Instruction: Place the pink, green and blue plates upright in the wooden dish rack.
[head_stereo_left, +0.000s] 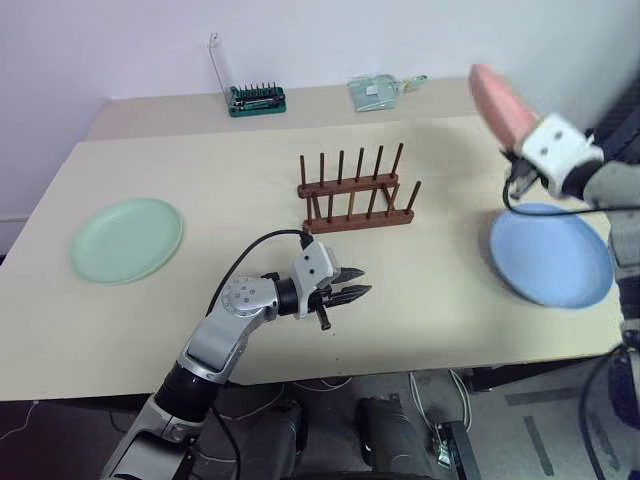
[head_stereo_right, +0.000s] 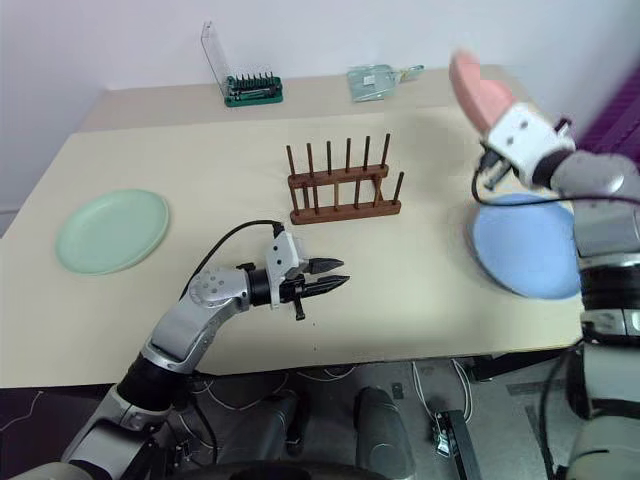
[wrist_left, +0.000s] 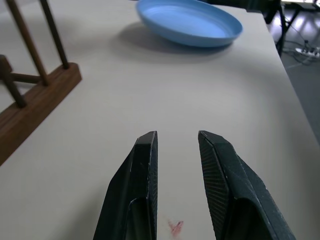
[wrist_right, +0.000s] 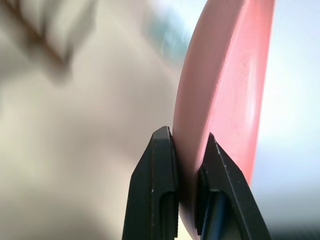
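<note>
Pink plate (head_stereo_left: 500, 100) is motion-blurred up in the air; its rim runs off the top edge in the right wrist view, w/ the backdrop there a smear. Wooden dish rack (wrist_left: 35, 92) is cut off at the left wrist pic's edge. Clear packet (head_stereo_left: 378, 90) at the surface's far end: too small to tell contents.

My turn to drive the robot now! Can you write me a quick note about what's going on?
Right pincer: shut on the pink plate, held in the air past the blue plate.
Left pincer: open, empty, hovering over the table in front of the wooden dish rack.
Green plate lies flat at the table's left; blue plate lies flat at the right.
Done: pink plate picked up.
Left: the rack has no plates yet; all three must go in upright.
</note>
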